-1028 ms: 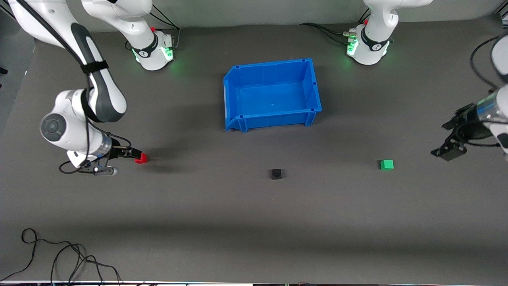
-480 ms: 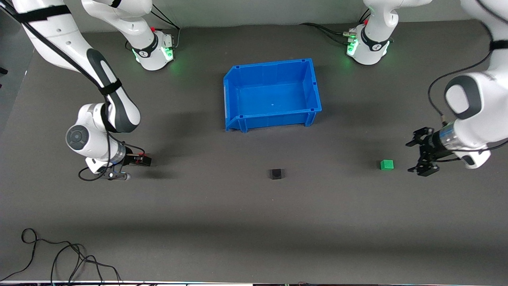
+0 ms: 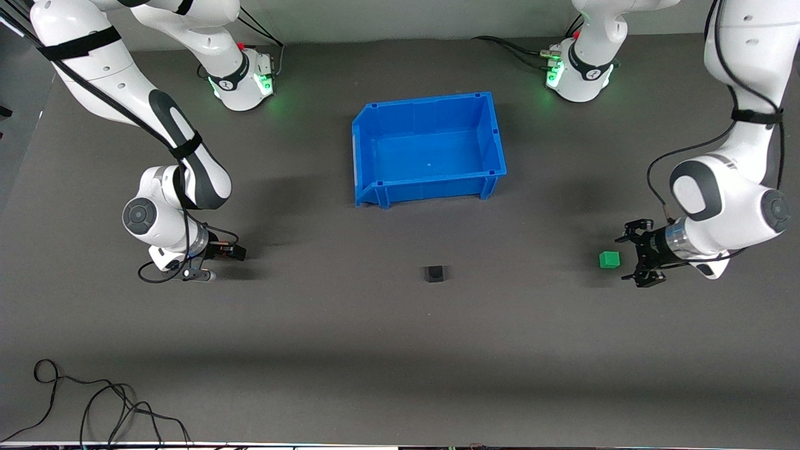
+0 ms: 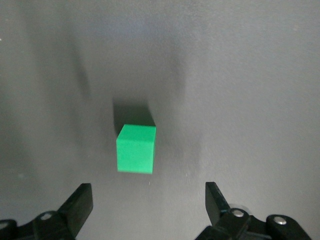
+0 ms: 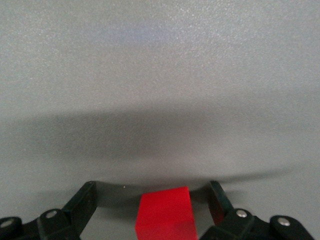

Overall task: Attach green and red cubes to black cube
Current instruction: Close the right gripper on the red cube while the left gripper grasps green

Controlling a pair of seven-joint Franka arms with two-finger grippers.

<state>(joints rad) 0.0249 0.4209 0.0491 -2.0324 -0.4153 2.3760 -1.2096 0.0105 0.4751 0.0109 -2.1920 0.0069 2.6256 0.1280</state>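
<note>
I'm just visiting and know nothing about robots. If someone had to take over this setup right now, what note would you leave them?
Left hand: open, coming down toward the green cube, which sits on the mat ahead of its fingers, not yet between them.
Right hand: open around the red cube, which shows between its fingers in the right wrist view; no firm grip visible.
Black cube: alone on the mat, nearer the front camera than the blue bin, between the two coloured cubes.
Done: right hand brought to its cube.
Left: grasp each cube, carry both to the black cube, attach them.
</note>
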